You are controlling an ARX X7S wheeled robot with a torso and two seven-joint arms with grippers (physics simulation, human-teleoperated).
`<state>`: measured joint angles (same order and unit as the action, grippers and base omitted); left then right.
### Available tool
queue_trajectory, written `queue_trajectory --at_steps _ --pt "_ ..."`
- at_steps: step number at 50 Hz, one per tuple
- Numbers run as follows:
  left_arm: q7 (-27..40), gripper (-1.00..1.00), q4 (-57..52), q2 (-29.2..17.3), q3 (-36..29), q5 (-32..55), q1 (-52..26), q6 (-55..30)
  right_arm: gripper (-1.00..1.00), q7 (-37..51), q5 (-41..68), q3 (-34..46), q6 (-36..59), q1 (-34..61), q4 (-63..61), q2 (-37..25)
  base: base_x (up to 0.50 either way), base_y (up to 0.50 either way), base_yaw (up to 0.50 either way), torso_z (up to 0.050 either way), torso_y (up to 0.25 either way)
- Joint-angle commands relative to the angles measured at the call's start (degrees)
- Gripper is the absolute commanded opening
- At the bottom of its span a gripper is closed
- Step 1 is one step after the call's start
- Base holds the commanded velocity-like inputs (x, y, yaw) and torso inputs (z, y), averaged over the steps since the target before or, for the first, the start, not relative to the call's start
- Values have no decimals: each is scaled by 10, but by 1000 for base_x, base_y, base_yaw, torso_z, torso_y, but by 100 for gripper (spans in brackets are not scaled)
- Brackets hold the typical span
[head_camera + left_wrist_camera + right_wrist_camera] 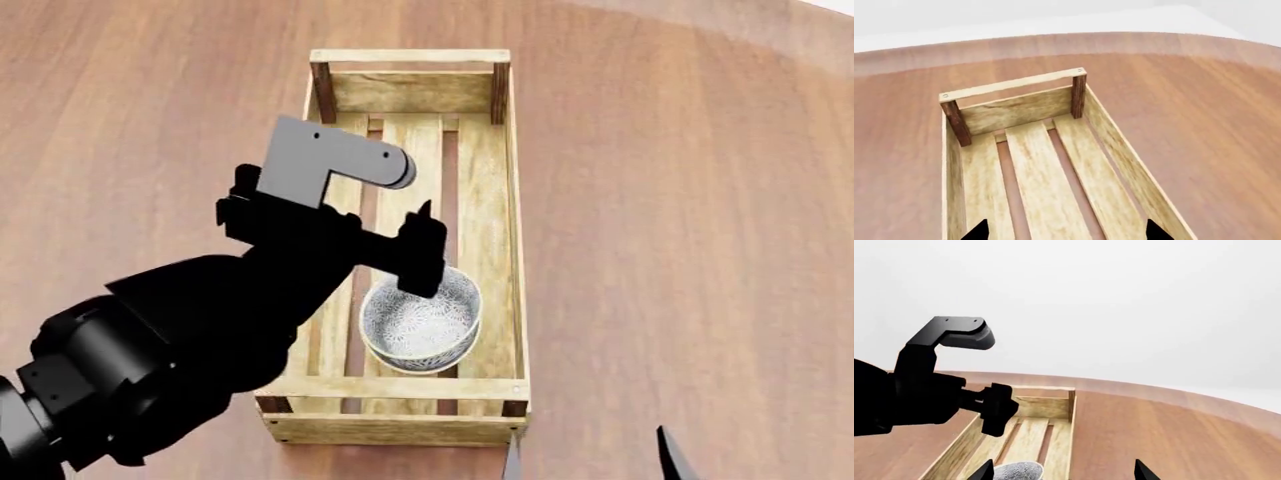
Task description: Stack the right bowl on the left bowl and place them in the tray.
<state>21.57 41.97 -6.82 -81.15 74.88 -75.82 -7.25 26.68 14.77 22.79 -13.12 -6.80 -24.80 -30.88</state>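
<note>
Over the tray, left side: the left gripper (400, 245) hovers above the slat floor, fingers spread apart with nothing between them; in the left wrist view both tips frame only bare slats.
Tray (511, 250): long light-wood crate on the table (694, 200), its long axis running away from the robot; the far half is bare.
Bowls (422, 320): a patterned grey bowl sits inside the tray at the near end, just below and slightly right of the left gripper; I cannot tell from these views whether it is one bowl or two nested, but no other bowl shows on the table.
Key relation: the bowl lies toward the robot from the left gripper, and the left arm is the nearer one.
Right side: the right gripper (587, 455) shows only two tips at the near edge, set apart and holding nothing, just outside the tray's near right corner.
In the way: the left arm (174, 330) overhangs the tray's near left wall.
Judgement: the task looks essentially finished.
</note>
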Motion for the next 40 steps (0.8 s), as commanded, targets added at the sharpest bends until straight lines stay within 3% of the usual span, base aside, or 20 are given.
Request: queue_trajectory --at_steps 1,6,11,17,30,37,40 --pt "10 100 -38 -12 5 -18 -4 16 100 -12 -14 -8 2 0 -2 10 0 0 0 0 0" --pt "37 100 -119 -45 -2 -28 -5 18 100 -11 -14 -7 3 -1 -7 9 0 0 0 0 0" --pt "109 100 -349 -140 -11 -47 -13 16 100 -8 -22 -4 6 -5 -13 9 0 0 0 0 0" --pt "167 100 -536 -210 -13 -59 -37 3 100 -7 -30 0 7 -5 -7 11 0 0 0 0 0" --pt "251 100 -767 -340 3 -75 -74 -12 100 -3 -38 5 9 -12 -15 10 0 0 0 0 0" --pt "274 100 -882 -470 11 -120 -46 23 100 6 -38 -3 13 -21 -35 3 0 0 0 0 0" --pt "275 100 -909 -551 7 -171 2 75 100 15 -36 -13 13 -27 -47 -1 0 0 0 0 0"
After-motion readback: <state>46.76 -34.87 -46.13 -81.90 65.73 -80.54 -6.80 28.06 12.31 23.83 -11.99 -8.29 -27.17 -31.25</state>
